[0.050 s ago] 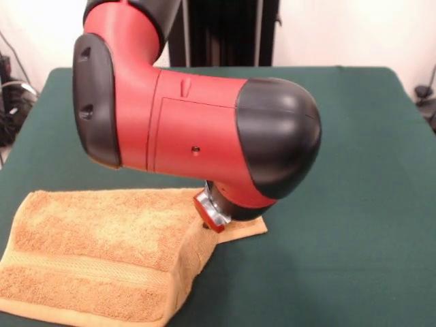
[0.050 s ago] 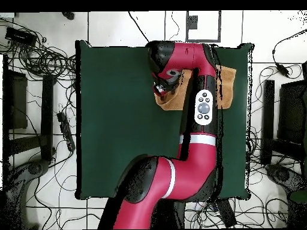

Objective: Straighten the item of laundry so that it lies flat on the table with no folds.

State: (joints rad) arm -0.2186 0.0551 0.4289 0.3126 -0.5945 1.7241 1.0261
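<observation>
Down in the lower left of the front view lies the towel (image 1: 102, 262), on the green table (image 1: 354, 204). Its long side runs across the picture, from the left edge toward the middle. A pale band (image 1: 88, 267) runs the same way, close to the bottom edge. The right end is not flat. It is bunched up and pulled in, and one corner sticks out to the right like a small point under the arm. The left part looks smooth.

The big red and black arm (image 1: 197, 122) fills the middle of the front view and hangs over the towel's right end. Its silver and red wrist (image 1: 211, 211) sits right at the towel's bunched part. The gripper is hidden behind the arm, so I cannot tell if it is open or closed, or if it has hold of the towel.

From overhead, the towel (image 2: 226, 87) is in the upper right of the table (image 2: 114, 120), near the top edge. The arm (image 2: 204, 108) covers its middle, so only two bits show, one on each side of the arm. Cables lie on the floor (image 2: 36, 72) around the table.
</observation>
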